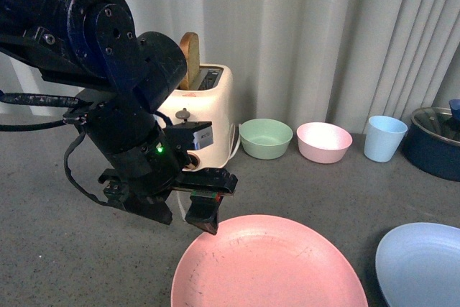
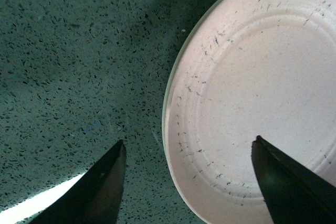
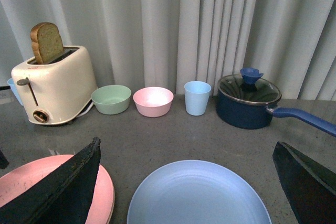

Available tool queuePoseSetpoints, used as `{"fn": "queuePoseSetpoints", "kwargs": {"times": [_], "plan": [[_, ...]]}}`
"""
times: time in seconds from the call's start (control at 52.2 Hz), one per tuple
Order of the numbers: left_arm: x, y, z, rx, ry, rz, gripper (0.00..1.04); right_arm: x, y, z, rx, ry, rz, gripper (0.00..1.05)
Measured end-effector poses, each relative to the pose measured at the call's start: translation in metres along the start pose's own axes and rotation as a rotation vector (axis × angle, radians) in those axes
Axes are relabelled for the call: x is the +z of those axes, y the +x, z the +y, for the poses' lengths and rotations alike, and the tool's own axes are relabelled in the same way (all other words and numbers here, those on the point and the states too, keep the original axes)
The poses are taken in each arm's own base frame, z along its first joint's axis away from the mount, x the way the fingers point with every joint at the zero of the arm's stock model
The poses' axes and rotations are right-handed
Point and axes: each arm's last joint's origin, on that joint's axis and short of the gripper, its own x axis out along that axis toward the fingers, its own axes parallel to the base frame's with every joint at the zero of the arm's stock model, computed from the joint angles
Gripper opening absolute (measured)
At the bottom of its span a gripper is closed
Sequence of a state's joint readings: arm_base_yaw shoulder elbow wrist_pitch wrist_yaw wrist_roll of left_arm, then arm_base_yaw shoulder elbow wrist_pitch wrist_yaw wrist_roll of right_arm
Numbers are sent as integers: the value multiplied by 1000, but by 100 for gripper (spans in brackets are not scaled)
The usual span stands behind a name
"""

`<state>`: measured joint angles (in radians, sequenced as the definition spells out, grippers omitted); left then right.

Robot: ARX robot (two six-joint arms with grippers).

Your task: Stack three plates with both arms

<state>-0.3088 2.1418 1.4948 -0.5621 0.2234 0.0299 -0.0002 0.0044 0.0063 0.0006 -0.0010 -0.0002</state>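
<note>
A pink plate [image 1: 269, 267] lies at the counter's front, and a light blue plate [image 1: 424, 264] lies to its right. My left gripper [image 1: 180, 212] hangs open just above the pink plate's left rim. In the left wrist view the pink plate [image 2: 262, 93] fills the right side, and the left gripper [image 2: 189, 141] straddles its edge: one finger over the plate, the other over bare counter. My right gripper [image 3: 186, 142] is open and holds nothing. The blue plate [image 3: 199, 195] lies between its fingers, the pink plate [image 3: 26, 177] beside it. The right arm is out of the front view.
Along the curtain stand a cream toaster [image 1: 208, 116] with a bread slice, a green bowl [image 1: 266, 138], a pink bowl [image 1: 323, 141], a blue cup [image 1: 383, 138] and a dark blue lidded pot [image 1: 438, 141]. The pot's handle [image 3: 304, 119] sticks out sideways. The counter [image 1: 57, 249] is speckled grey.
</note>
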Motion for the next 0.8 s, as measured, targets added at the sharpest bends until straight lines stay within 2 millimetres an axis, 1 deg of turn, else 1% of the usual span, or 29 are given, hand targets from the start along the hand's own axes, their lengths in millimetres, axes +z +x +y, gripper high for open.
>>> {"fn": "queuePoseSetpoints", "kwargs": {"times": [0.038, 0.057, 0.134, 0.172, 0.23, 0.287, 0.364, 0.421, 0.536, 0.689, 0.727, 0.766, 0.804], "plan": [[2, -4, 1, 8, 1, -18, 83, 0, 0, 0, 0, 0, 0, 97], [3, -5, 1, 10, 2, -25, 85, 0, 0, 0, 0, 0, 0, 97], [8, -18, 1, 46, 21, -99, 97, 0, 0, 0, 0, 0, 0, 97], [9, -25, 1, 75, 37, -138, 100, 0, 0, 0, 0, 0, 0, 97], [10, -39, 0, 126, 75, -210, 97, 0, 0, 0, 0, 0, 0, 97], [10, -55, -3, 171, 109, -284, 98, 0, 0, 0, 0, 0, 0, 97], [4, -77, -9, 204, 147, -378, 98, 0, 0, 0, 0, 0, 0, 97], [-1, -88, -14, 218, 167, -419, 98, 0, 0, 0, 0, 0, 0, 97], [-22, -114, -27, 234, 208, -501, 98, 0, 0, 0, 0, 0, 0, 97], [-52, -139, -39, 235, 224, -564, 98, 0, 0, 0, 0, 0, 0, 97], [-60, -143, -41, 250, 218, -601, 96, 0, 0, 0, 0, 0, 0, 97], [-70, -149, -40, 369, 147, -754, 90, 0, 0, 0, 0, 0, 0, 97], [-83, -154, -37, 441, 72, -912, 82, 0, 0, 0, 0, 0, 0, 97]]}}
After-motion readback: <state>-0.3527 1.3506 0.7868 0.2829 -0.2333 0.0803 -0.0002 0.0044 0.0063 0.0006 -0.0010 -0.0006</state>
